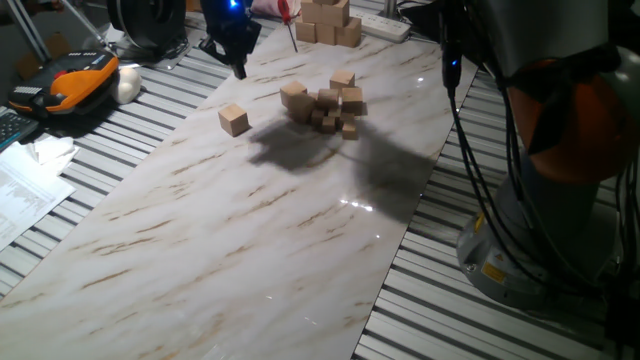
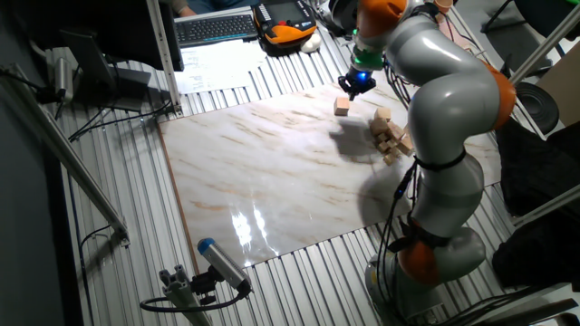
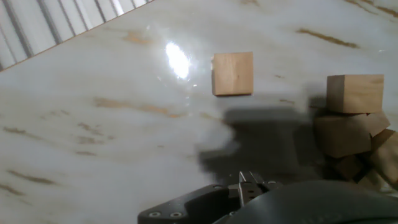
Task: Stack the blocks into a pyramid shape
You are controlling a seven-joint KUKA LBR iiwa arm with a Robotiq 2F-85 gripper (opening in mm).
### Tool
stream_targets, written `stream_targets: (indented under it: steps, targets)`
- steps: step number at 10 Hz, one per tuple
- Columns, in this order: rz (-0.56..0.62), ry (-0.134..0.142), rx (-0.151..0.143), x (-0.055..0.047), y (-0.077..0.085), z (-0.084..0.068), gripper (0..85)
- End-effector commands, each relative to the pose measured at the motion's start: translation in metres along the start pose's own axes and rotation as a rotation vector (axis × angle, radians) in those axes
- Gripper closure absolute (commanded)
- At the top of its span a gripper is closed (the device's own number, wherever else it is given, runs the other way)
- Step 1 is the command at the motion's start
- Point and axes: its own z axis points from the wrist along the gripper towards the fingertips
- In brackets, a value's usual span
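On the marble tabletop [image 1: 250,230], one wooden cube [image 1: 234,120] is set apart from the other blocks [image 1: 325,102], which are heaped together nearby. Above, the pincer [image 1: 238,68] is held empty and pressed together.

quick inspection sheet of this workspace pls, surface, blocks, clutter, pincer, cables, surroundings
surface: marble-pattern board lying on a slatted metal table; glare spots on it.
job's things: one lone block sits apart from a loose cluster of blocks; no pyramid built yet.
clutter: smaller cubes are mixed into the cluster; a pile of bigger pale blocks sits at the far edge.
pincer: pincer is raised above the board near the lone block and holding nothing; it is shut.
cables: black cables hang along the arm's base.
surroundings: keyboard, papers, orange-and-black device, power strip.
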Motion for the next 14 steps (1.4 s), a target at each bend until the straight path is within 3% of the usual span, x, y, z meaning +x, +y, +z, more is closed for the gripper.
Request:
stream_targets:
  steps: [1,2,5,6,7,11,14]
  targets:
    - [0.01,-0.005,0.004,-0.005,0.002,0.002,85.0]
    - [0.018,-0.014,0.022,-0.016,0.005,0.004,85.0]
    - [0.033,-0.015,0.007,-0.042,0.004,0.02,85.0]
    - [0.033,-0.012,0.001,-0.046,0.005,0.027,85.0]
    - [0.033,-0.015,0.008,-0.049,0.008,0.033,68.0]
    - [0.026,-0.024,0.001,-0.067,0.012,0.064,68.0]
    - [0.013,-0.045,0.019,-0.073,0.012,0.078,68.0]
